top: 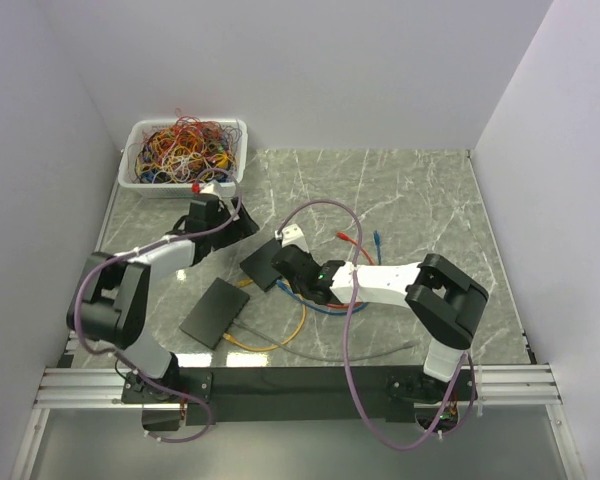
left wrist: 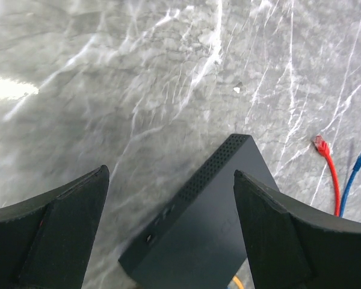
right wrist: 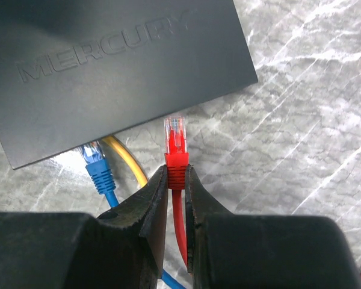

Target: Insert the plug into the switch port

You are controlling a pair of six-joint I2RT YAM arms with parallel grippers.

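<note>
Pinching the red plug [right wrist: 175, 141] by its boot at frame centre, the right gripper [right wrist: 176, 180] aims it at the switch [right wrist: 108, 66] filling the upper left. The ports are hidden, so the plug may butt the casing and shove the switch, since the left gripper [left wrist: 170, 180] hangs wide above it, gripping nothing.

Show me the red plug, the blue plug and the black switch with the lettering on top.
red plug [right wrist: 175, 146]: right wrist view, where its clear tip meets the red boot.
blue plug [right wrist: 100, 171]: right wrist view, on its blue boot.
black switch [right wrist: 120, 60]: right wrist view, on its top face by the lettering.
</note>
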